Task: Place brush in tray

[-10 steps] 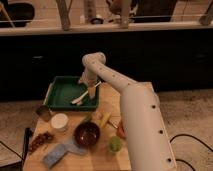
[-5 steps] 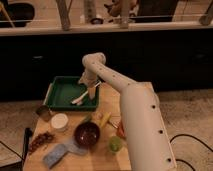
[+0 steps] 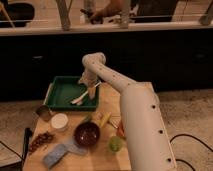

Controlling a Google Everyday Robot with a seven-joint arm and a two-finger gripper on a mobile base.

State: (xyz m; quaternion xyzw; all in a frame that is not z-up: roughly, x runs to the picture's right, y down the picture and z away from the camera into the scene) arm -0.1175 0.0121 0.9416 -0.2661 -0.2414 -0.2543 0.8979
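Note:
The dark green tray [image 3: 59, 93] sits at the back left of the wooden table [image 3: 102, 161]. The whitish brush [image 3: 80, 98] lies slanted in the tray's right half, its lower end near the front rim. My gripper [image 3: 92, 90] hangs over the tray's right side, right at the brush's upper end. I cannot tell whether it touches the brush. The white arm reaches to it from the lower right.
In front of the tray are a metal cup [image 3: 43, 112], a white round lid [image 3: 59, 121], a dark-red bowl [image 3: 87, 134], a yellow banana [image 3: 105, 120], a green fruit [image 3: 115, 144], a grey-blue cloth [image 3: 57, 154] and a brown cluster [image 3: 41, 141]. A dark counter stands behind.

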